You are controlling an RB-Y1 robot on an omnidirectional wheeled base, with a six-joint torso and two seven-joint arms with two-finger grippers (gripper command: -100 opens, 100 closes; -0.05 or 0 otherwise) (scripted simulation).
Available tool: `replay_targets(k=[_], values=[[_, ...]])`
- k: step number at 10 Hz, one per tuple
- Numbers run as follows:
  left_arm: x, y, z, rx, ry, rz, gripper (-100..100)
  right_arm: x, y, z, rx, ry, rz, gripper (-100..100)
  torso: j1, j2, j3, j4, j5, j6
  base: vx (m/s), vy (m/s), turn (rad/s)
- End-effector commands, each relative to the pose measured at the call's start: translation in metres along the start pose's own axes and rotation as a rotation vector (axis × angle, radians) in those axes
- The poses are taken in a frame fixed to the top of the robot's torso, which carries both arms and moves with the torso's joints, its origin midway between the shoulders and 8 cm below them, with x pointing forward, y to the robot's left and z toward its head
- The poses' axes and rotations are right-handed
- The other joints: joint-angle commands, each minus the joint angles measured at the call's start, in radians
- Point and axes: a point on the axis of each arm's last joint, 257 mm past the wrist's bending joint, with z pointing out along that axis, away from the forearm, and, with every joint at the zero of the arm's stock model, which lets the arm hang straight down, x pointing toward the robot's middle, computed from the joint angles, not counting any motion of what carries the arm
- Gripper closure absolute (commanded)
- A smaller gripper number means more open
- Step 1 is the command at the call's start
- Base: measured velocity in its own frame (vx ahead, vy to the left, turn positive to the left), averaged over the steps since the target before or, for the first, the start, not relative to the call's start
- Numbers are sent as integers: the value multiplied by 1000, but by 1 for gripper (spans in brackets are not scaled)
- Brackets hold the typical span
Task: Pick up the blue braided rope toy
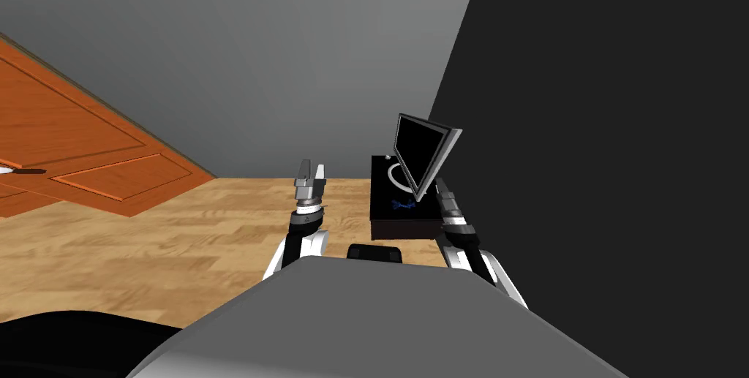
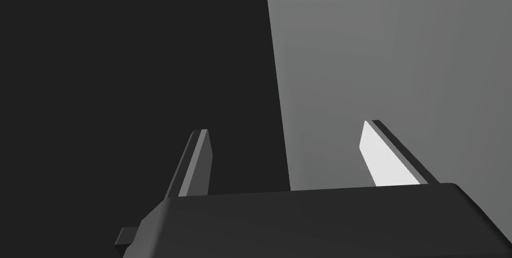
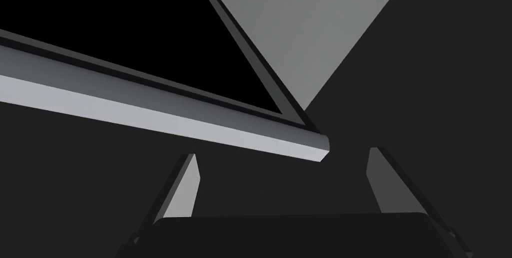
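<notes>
The main risk is the screen. The toy, a small blue knot, lies on the near part of the black stand, right at the screen's foot. The right gripper hangs just beside the screen's near right edge. In the right wrist view the screen's lower rim crosses close in front of the fingers. A straight swing left toward the toy would likely strike that rim and tip or push the screen. Coming in low from the near side looks safer. A second risk is the toy itself. It lies flat and thin on the hard top, so the blades may scrape the stand or close above the rope if the descent stops short.

The right arm reaches forward along the stand's right side, with its gripper aimed up and away rather than down at the toy. Its fingers stand apart with nothing between them. The wrist would have to pitch down before any grasp. The left gripper is raised over the floor, well left of the stand, pointing upward with its fingers also apart and empty.
</notes>
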Motion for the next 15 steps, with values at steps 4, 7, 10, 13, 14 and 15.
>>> replay_targets(k=[4,7,10,13,14,15], values=[[0,0,0,0,0,0,0,19,-84,-35,185,127,-186,-100,0,0,0,0,0,0,-9,15,288],[0,0,0,0,0,0,0,24,-114,-51,252,171,-239,-100,0,0,0,0,0,0,-7,8,221],[0,0,0,0,0,0,0,28,-154,-77,341,248,-350,-100,-1,0,0,0,0,1,-7,9,243],[0,0,0,0,0,0,0,32,-187,-103,417,304,-402,-100,-1,0,0,0,0,0,-7,4,207],[0,0,0,0,0,0,0,33,-210,-122,470,353,-456,-100,-1,0,0,0,0,1,-9,8,294],[0,0,0,0,0,0,0,33,-210,-122,470,353,-456,-100,-1,0,0,0,0,0,-6,-2,161]])
